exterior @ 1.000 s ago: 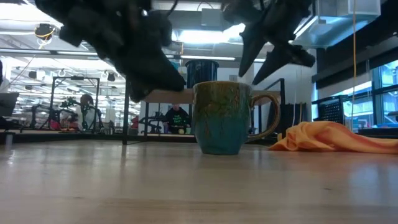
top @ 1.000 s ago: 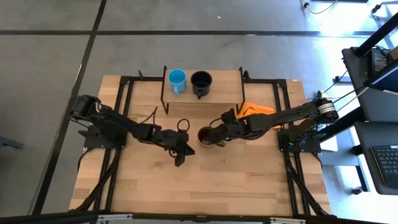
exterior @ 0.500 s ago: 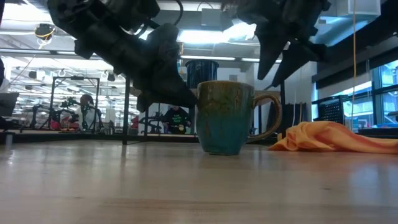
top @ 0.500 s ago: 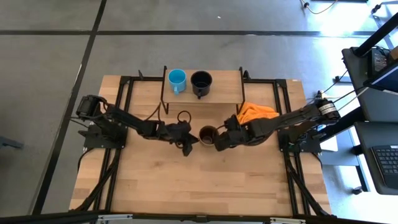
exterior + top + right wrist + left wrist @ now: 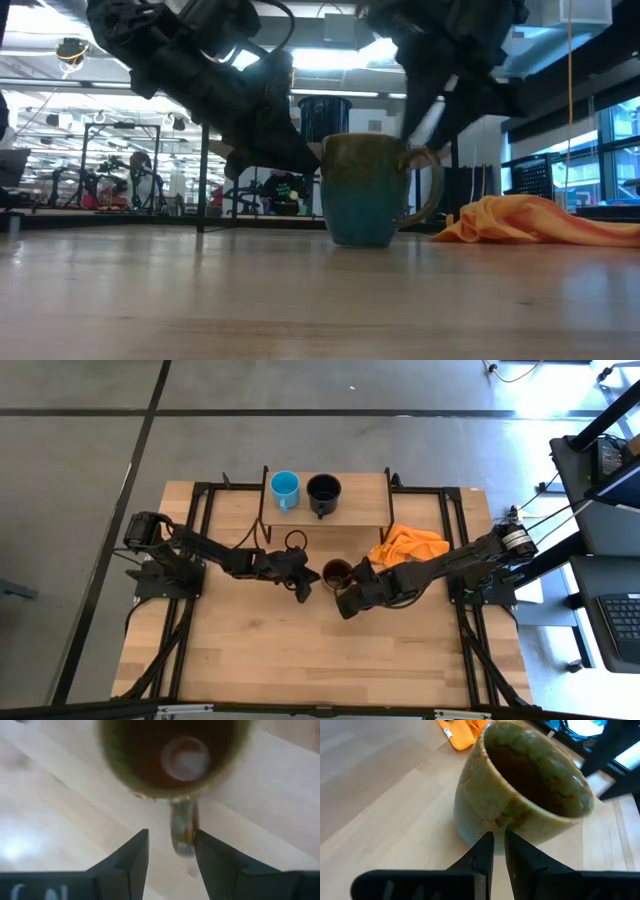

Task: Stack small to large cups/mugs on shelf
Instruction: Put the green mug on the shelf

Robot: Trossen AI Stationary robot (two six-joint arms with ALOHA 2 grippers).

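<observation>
The brown/olive mug [image 5: 337, 572] stands upright on its base on the tabletop, in front of the shelf [image 5: 360, 505]. The light-blue mug [image 5: 285, 487] and the black mug [image 5: 323, 490] stand side by side on the shelf. My left gripper [image 5: 499, 842] is shut, on the mug's left side, with its tips at the mug's outer wall. My right gripper [image 5: 170, 850] is open and hangs above the mug's near side. Its fingers stand on either side of the handle [image 5: 183, 827], apart from it. My left gripper touches the brown/olive mug's outer wall [image 5: 490, 822] just below the rim with its shut fingertips. The fingers [image 5: 290, 150] come slanting down from the table's left. The mug stays upright with its base on the table.
An orange cloth [image 5: 408, 545] lies crumpled on the table to the right of the mug, in front of the shelf's right end. The shelf's right part, beside the black mug, is bare. The tabletop's near half [image 5: 330, 660] is bare wood.
My left gripper has gone toward the far right and come against the brown/olive mug's wall. The mug has slid a little toward the table's right and turned, so its handle points more toward the near edge. My right gripper has gone toward the near edge and down over the handle.
</observation>
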